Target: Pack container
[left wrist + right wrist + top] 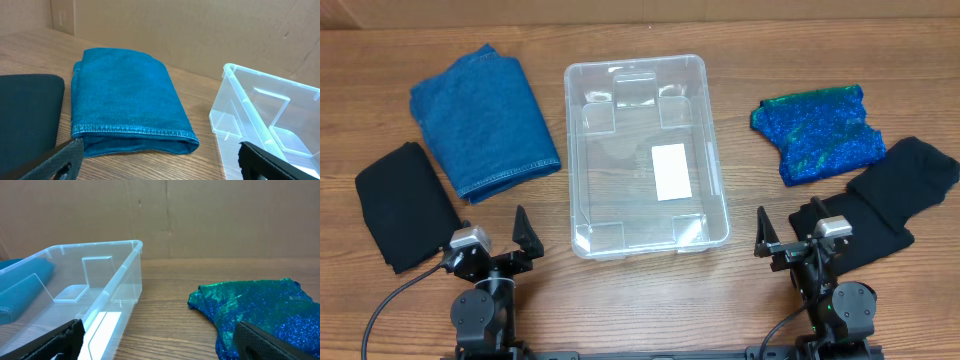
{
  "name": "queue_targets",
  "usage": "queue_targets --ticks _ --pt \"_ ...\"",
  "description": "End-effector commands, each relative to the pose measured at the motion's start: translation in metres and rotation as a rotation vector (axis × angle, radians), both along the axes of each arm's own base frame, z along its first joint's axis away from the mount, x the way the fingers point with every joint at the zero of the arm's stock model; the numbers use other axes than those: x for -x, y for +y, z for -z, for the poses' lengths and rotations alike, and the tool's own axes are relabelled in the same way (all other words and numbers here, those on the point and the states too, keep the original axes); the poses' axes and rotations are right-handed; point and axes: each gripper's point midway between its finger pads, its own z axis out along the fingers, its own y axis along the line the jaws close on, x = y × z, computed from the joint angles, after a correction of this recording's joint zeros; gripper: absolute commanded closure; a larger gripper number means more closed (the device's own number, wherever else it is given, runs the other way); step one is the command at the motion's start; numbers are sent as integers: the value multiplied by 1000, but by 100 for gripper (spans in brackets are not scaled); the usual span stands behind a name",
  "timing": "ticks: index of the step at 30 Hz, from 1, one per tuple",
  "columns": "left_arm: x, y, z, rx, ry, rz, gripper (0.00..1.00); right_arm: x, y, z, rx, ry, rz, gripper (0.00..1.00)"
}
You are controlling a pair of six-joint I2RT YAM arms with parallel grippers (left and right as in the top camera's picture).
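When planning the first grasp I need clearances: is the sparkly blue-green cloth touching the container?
Apart. The overhead view shows bare table between the sparkly cloth and the container; the right wrist view agrees.

Light brown wood-grain bench point(640, 310), carrying four fabrics. Far left: flat folded black cloth point(405, 205). Just beside it, further back: thick folded blue denim cloth point(485, 120), stitched hem toward the near edge. Right side: glittery blue-green fabric point(820, 132), rumpled rather than folded. Nearer and further right, meeting its edge: loosely laid black garment point(895, 195). Behind the bench, in both wrist views: plain brown cardboard wall point(200, 215).
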Motion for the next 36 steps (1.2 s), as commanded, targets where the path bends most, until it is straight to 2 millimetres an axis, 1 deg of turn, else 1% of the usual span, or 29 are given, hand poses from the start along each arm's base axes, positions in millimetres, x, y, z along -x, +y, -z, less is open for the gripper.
queue_targets --ticks 1,28,36 --pt "0 1 -1 -16 -4 -4 0 0 -1 1 -1 -4 6 0" --pt "0 2 -1 -16 -4 -5 0 0 1 0 -2 -6 -2 0" --pt "0 -1 -1 -13 -4 12 0 0 1 0 -2 -6 -5 0"
